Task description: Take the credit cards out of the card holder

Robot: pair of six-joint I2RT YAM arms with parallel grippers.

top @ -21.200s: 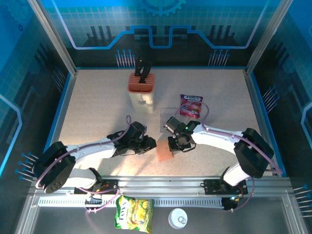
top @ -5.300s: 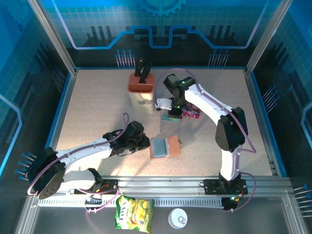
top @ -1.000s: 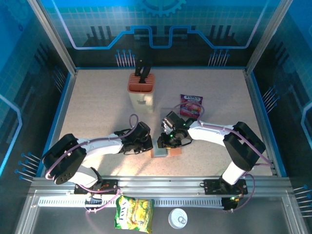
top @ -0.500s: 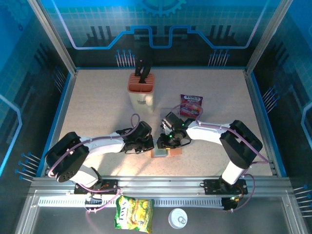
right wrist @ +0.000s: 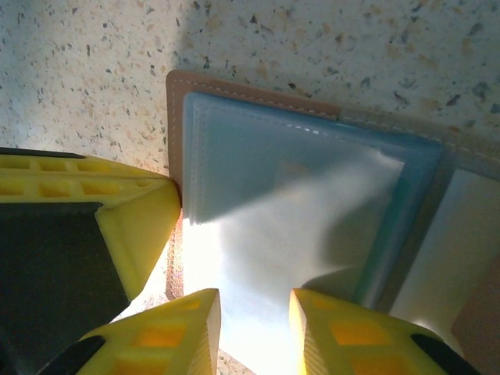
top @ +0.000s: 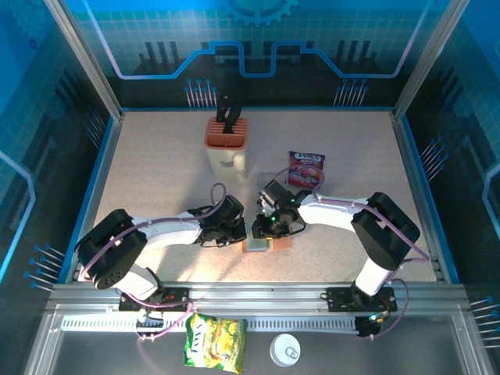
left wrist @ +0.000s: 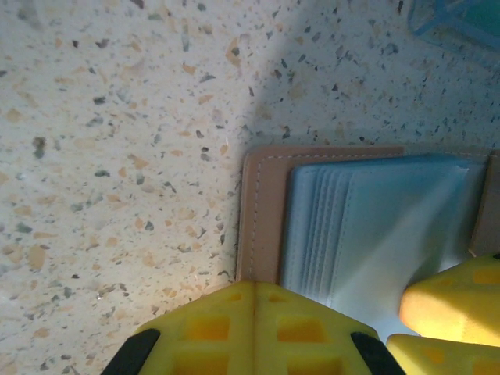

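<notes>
The speckled stone-look table (top: 156,172) carries the card holder (top: 273,244) lying open and flat between both arms, its long axis running from one to the other, a brown leather-like cover around smooth grey-blue pockets. My left gripper (left wrist: 254,328) is closed tight with its tips on the stitched left border. My right gripper (right wrist: 254,332), nearer the pockets, sits just over them with jaws narrowly parted, gripping nothing I can make out.

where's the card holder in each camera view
top external: card holder low centre, nearer than the purple snack packet.
left wrist: card holder right of centre, lying open.
right wrist: card holder across the middle.
shared landmark: its brown stitched edge against the speckled table.
</notes>
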